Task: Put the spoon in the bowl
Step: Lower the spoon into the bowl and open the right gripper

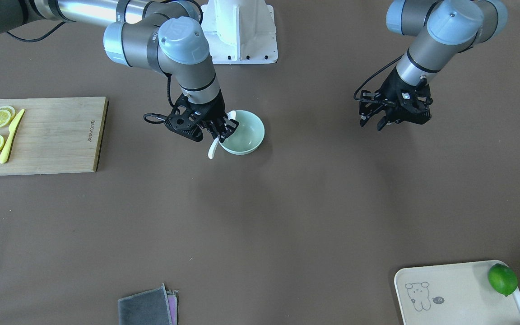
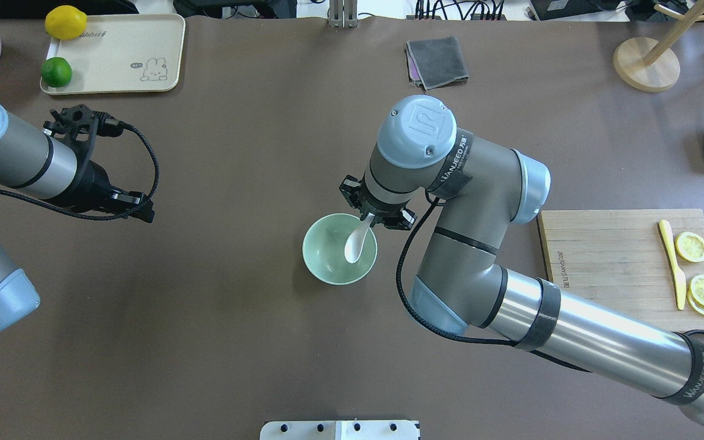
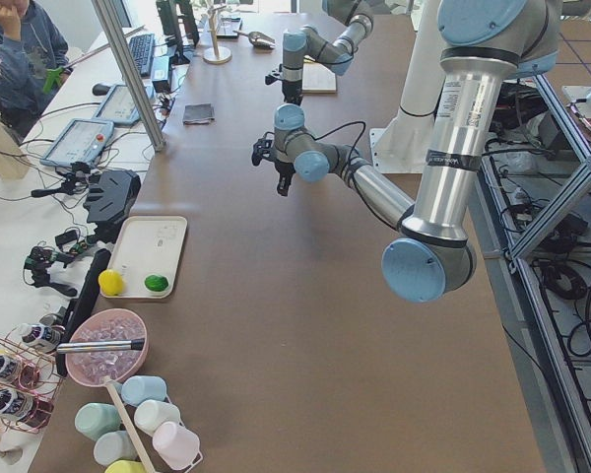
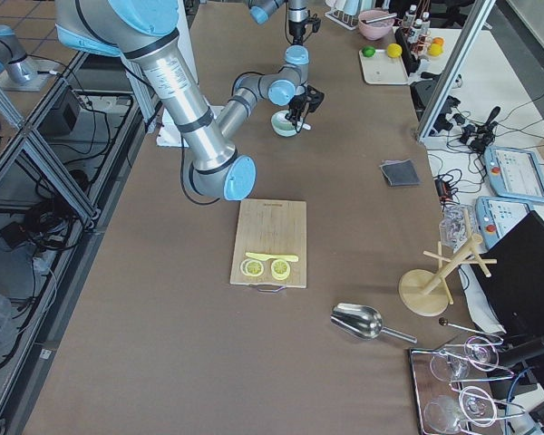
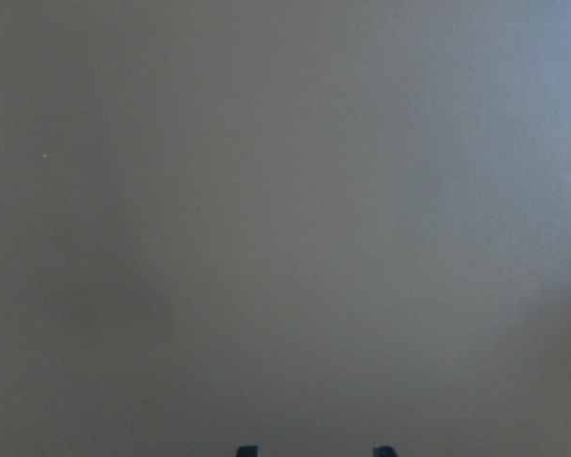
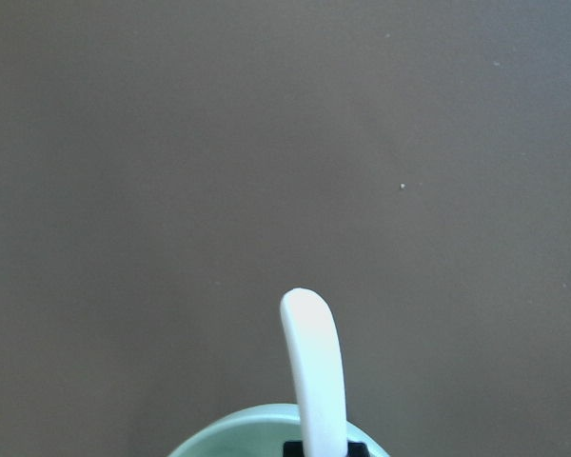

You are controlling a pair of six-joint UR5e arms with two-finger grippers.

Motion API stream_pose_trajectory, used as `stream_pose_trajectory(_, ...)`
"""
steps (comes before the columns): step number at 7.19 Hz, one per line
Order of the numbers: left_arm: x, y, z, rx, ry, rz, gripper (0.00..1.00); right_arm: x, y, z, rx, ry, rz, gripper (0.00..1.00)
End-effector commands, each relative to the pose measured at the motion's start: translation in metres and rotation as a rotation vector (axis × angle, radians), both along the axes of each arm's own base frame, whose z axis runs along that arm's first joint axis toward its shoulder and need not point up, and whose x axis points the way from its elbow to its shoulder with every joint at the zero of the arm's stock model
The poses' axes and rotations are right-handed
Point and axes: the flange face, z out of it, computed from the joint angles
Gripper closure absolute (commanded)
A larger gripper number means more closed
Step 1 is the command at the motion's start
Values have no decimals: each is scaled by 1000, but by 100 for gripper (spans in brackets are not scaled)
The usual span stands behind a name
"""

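One-armed job | clamps spoon [image 2: 354, 244] by handle in right gripper [image 2: 371, 220] at far rim of bowl [image 2: 315, 253] | points scoop inward and down, handle outward | holds left gripper [image 1: 372, 123] spread, well apart.

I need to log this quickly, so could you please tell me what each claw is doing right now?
Left claw: open, empty.
Right claw: closed on the spoon.

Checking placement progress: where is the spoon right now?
Overhead view, centre: the spoon is over the bowl, scoop within its rim, handle held by the jaws of the right gripper.
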Motion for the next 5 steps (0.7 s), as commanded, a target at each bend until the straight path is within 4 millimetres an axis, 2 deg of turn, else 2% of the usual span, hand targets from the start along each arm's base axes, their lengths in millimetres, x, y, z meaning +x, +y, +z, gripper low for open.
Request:
stream_pose_trajectory(1,-1,-3,1,2,1,3,47,-10,-5,5,4,22,10,71)
stream_pose_trajectory(2,0,-3,1,2,1,3,46,-9,-4,0,13,15,8,1)
stream_pose_trajectory(3,-1,-4,0,3,2,1,46,-5,-3,-6,22,3,7,0)
stream_pose_trajectory(4,-4,-6,0,2,3,-5,46,13,-7,-13,31,-15,16,0)
stream_pose_trajectory(5,-7,-7,-1,3,4,-10,46,43,-13,-12,30,-39,26,0)
